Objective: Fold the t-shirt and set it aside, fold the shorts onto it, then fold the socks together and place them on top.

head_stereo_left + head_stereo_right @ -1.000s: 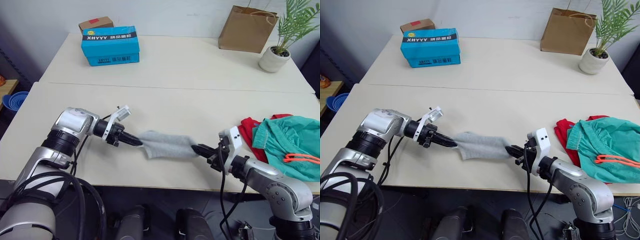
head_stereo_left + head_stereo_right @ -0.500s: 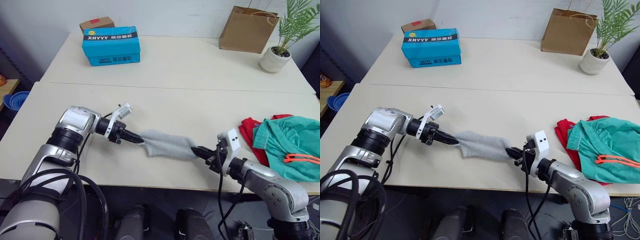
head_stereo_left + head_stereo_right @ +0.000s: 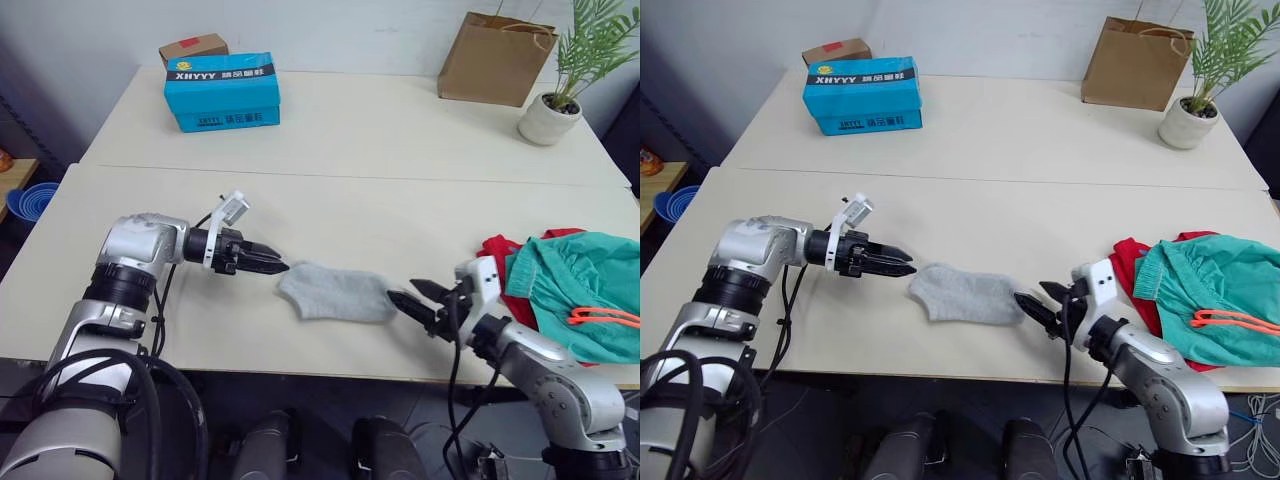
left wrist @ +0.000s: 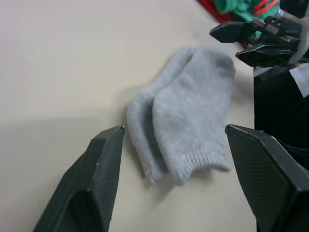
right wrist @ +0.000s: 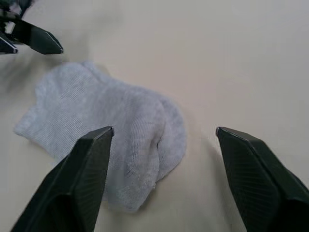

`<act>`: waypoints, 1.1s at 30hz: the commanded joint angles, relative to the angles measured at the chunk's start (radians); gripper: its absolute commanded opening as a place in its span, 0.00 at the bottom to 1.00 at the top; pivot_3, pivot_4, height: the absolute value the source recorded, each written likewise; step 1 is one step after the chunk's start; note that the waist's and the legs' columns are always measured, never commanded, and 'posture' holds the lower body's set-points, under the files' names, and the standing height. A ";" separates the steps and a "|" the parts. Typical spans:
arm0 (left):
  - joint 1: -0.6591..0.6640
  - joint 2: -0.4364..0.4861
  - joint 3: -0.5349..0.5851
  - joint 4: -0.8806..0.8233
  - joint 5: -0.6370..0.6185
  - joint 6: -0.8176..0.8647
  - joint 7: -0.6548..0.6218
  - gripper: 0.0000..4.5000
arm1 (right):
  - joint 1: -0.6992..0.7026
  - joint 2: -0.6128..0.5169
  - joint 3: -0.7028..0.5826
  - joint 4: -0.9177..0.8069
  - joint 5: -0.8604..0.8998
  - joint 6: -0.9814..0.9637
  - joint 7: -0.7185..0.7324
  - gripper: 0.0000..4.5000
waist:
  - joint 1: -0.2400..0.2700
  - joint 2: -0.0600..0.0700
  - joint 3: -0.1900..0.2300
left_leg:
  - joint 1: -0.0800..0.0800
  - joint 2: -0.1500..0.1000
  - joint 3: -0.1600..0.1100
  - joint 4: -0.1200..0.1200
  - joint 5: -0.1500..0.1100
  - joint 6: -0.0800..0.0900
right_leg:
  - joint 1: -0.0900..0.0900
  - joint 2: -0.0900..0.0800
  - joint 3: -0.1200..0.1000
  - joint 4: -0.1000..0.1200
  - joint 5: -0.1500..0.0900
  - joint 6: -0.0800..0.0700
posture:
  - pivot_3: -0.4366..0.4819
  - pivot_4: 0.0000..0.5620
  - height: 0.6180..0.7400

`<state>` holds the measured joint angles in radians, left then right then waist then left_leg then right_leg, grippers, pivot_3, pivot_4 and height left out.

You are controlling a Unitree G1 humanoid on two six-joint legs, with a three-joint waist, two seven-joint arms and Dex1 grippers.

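The two grey socks lie one on the other, flat on the table near its front edge, also in the left wrist view and the right wrist view. My left gripper is open, its tips just short of the socks' left end. At their right end my right gripper is open too, touching nothing. At the table's right end the teal-green shorts rest over the red t-shirt, which peeks out from under them on the left.
A blue box and a small brown box stand at the back left. At the back right are a paper bag and a potted plant. A blue bowl sits off the table's left side.
Both grippers have opened and let go of the socks, which were stretched between them. The socks now lie on the table, and both grippers have drawn back a little.
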<state>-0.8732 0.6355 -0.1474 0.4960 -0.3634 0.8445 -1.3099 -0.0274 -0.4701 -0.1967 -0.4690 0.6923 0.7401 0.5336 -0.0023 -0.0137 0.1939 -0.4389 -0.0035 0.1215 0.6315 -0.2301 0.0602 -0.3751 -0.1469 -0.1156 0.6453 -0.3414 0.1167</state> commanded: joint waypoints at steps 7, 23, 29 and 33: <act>0.263 -0.154 0.109 -0.389 -0.071 -0.288 0.108 0.55 | 0.006 -0.052 0.240 -0.037 -0.261 -0.359 0.191 0.29 | 0.000 0.000 0.000 | 0.003 0.000 0.000 0.001 0.000 0.000 | 0.002 -0.001 0.000 -0.001 0.000 0.000 | 0.48 0.27 1.00; 0.417 -0.329 0.016 -0.232 0.169 -0.576 0.471 0.01 | -0.032 0.029 0.311 0.303 -0.548 -0.676 0.055 0.00 | 0.002 -0.002 -0.002 | 0.011 0.000 -0.002 0.003 0.000 0.000 | 0.012 -0.002 -0.002 -0.002 0.000 0.000 | 0.48 0.27 1.00; 0.408 -0.327 0.020 -0.217 0.155 -0.605 0.451 0.01 | 0.035 0.035 0.164 0.259 -0.396 -0.598 0.062 0.00 | 0.002 -0.002 -0.003 | 0.019 0.000 -0.003 0.000 -0.004 -0.003 | 0.018 -0.002 -0.002 -0.006 0.000 0.000 | 0.48 0.27 1.00; 0.401 -0.340 0.036 -0.240 0.113 -0.637 0.413 0.01 | 0.069 0.071 0.062 0.109 -0.101 -0.385 0.049 0.00 | 0.002 -0.002 -0.003 | 0.018 0.001 -0.003 -0.001 -0.004 -0.002 | 0.018 -0.002 -0.002 -0.006 0.000 0.000 | 0.48 0.27 1.00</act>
<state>-0.4753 0.2958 -0.1262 0.2596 -0.2299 0.2265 -0.8815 0.0380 -0.4072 -0.0891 -0.2657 0.4601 0.2800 0.5932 -0.0002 -0.0159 0.1913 -0.4211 -0.0030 0.1182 0.6307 -0.2337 0.0586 -0.3575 -0.1485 -0.1174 0.6389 -0.3413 0.1167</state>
